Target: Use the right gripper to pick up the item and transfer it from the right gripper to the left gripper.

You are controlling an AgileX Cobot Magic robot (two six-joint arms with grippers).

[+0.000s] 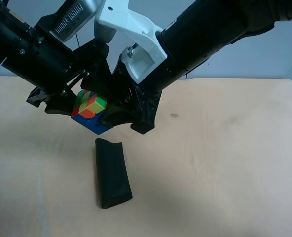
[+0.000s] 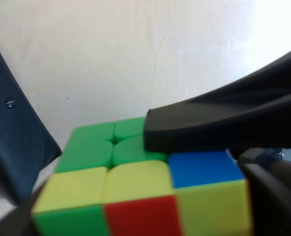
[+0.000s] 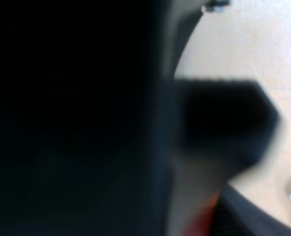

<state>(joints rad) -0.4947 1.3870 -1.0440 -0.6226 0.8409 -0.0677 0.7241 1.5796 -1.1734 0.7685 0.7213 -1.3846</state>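
The item (image 1: pixel 91 111), a small puzzle cube with coloured squares, hangs above the table between both claws. The left gripper (image 1: pixel 69 102), on the arm with the grey ribbed box at the exterior high view's left, is shut on its left side. The right gripper (image 1: pixel 122 112), under the white bracket, is shut on its right side. In the left wrist view the item (image 2: pixel 135 196) fills the lower frame, with a black finger (image 2: pixel 224 123) lying across its green face. The right wrist view is mostly dark and blurred; a red-orange sliver (image 3: pixel 200 221) shows at its lower edge.
A black pouch (image 1: pixel 112 173) lies flat on the tan table (image 1: pixel 225 163), just below and in front of the held cube. The two arms cross the upper part of the exterior high view.
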